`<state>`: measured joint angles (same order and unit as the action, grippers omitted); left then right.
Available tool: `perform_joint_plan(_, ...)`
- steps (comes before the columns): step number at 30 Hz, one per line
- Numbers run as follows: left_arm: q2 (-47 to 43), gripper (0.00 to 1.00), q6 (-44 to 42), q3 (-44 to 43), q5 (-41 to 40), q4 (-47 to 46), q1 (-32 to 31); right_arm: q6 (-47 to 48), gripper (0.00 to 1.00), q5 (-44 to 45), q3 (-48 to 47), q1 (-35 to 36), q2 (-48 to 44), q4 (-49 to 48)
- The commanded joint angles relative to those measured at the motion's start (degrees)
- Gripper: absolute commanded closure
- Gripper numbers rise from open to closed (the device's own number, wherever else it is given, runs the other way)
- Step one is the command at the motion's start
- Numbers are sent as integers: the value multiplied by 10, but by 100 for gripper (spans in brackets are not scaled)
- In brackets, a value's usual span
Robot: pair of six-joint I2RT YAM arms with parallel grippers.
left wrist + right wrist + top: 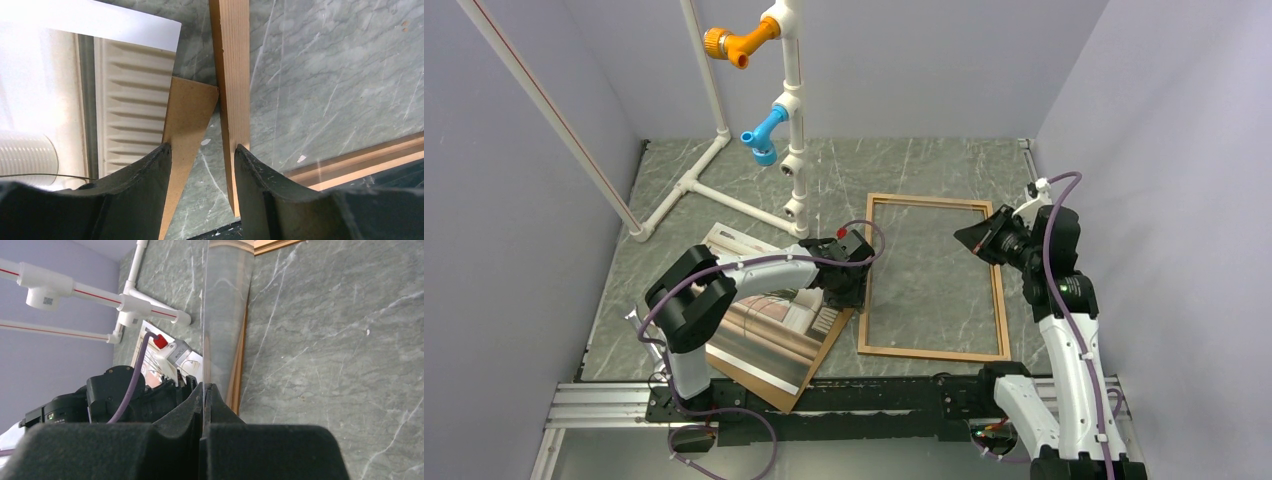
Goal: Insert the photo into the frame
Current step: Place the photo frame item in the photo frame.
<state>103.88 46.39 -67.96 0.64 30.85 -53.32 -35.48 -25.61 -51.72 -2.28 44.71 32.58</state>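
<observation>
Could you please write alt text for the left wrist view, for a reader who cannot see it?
The open left tool hangs over one wooden rail of the frame and a corner of the brown board that reaches it. The photo overlaps the board on the left, all on the grey marble table.

I see a grey marbled table [944,165]. On it sit the frame [934,352], a brown backing sheet [764,386] touching its left rail, and a white pipe stand [686,185].

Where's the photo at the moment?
Seen from above, the photo lies on the table's left side atop a brown backing board, partly under the left arm, just left of the frame.
</observation>
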Motion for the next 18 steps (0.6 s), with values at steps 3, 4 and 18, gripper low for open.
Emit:
perform_joint_plan(3,15,47,8,-14,-5,7,-4,-11,100,-18,1,-2,11,-55)
perform_joint_plan(4,14,47,8,-13,-5,8,-5,-12,100,-19,1,-2,13,-57)
perform_joint_plan(18,18,47,5,-18,-5,13,-5,-7,100,-35,-5,-2,32,-72)
